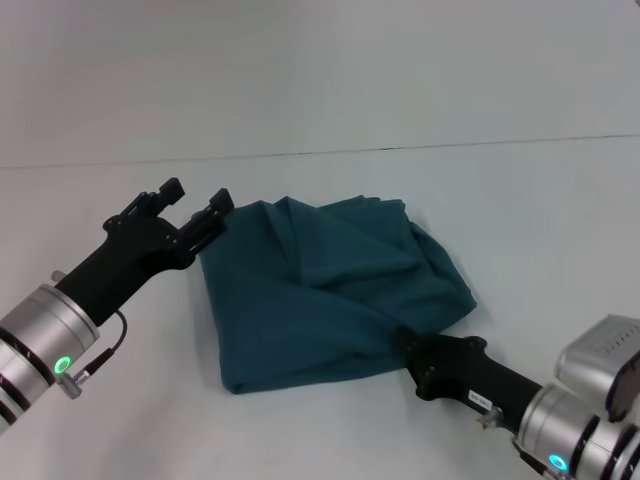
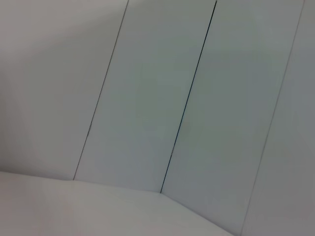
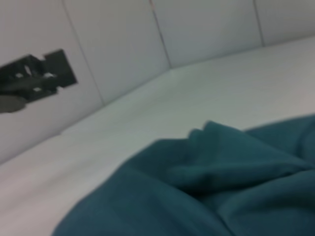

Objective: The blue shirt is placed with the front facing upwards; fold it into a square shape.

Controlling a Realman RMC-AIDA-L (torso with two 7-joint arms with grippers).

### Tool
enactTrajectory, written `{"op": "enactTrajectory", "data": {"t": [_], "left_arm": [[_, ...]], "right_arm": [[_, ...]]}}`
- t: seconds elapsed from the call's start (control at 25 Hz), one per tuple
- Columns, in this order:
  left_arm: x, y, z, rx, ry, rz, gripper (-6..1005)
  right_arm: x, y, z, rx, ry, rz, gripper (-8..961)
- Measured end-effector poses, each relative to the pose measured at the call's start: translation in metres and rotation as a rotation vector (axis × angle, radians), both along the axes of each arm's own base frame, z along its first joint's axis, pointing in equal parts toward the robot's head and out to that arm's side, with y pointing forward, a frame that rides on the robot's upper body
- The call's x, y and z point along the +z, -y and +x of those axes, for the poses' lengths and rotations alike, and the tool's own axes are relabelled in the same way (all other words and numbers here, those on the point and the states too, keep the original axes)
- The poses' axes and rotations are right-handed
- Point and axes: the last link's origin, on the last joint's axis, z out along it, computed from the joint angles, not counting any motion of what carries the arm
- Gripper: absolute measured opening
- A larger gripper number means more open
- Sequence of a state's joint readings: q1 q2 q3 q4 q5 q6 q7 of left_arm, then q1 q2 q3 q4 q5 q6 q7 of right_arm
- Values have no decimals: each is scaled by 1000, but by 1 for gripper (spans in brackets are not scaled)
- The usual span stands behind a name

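Table (image 1: 330, 110), white and wide, carries the blue shirt (image 1: 330, 295) near its middle: a rumpled, roughly four-sided bundle, folds ridged across the top, no lettering showing. Left gripper (image 1: 197, 206) hovers just off the shirt's far-left corner, fingers spread, holding nothing. Right gripper (image 1: 404, 343) sits at the near-right edge, its tip buried in the cloth; you cannot tell whether it pinches fabric or merely presses in.

My read: the fold is well along but loose. To square it, you want the right side drawn taut before release, and the puckered top layers laid flat, edges matched to the layer beneath.

Views differ. Head view alone gives the whole outline and both arms. Right wrist view shows the shirt's creases close up, with the left gripper far off against the wall. Left wrist view shows only wall panels (image 2: 147, 98) and a strip of table, no shirt.
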State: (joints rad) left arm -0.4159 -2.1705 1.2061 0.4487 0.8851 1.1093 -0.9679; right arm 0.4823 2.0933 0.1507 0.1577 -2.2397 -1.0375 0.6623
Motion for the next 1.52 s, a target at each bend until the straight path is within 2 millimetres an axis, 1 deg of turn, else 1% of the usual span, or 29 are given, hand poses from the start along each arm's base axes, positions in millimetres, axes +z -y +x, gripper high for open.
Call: {"op": "enactTrajectory", "data": {"t": [0.12,0.2,0.4,0.52,0.64,0.88,1.0,1.12,1.32,1.44,1.52], "left_arm": [[0,0,0,1,0,0,786],[0,0,0,2,0,0,786],[0,1,-1,2,-1,-2,786],[-1,0,0,-1,-2,-3,786],[-1,0,1,-4,-3,-5,786],[-3,1,1,0,2,-10,786],[-3,1,0,2,2,-11,785],[-3,1,0,3,1,-11,785],[-3,1,-1,8,-2,-10,785],[-3,0,-2,12,-5,-10,785],[-3,0,-2,13,-7,-10,785]], "right_arm": [[2,6,6,-19,-4,3,0],[4,11,6,-7,-26,15,0],[12,26,-7,98,-124,51,0],[14,28,-15,139,-156,76,0],[17,18,-22,131,-174,113,-1],[4,-14,-34,63,-126,90,-1],[-1,-23,-36,30,-111,76,-1],[0,-25,-30,-33,-114,95,-1],[6,-20,-2,-192,-114,137,0],[7,-17,9,-258,-114,135,0],[7,-14,13,-273,-119,135,0]]}}
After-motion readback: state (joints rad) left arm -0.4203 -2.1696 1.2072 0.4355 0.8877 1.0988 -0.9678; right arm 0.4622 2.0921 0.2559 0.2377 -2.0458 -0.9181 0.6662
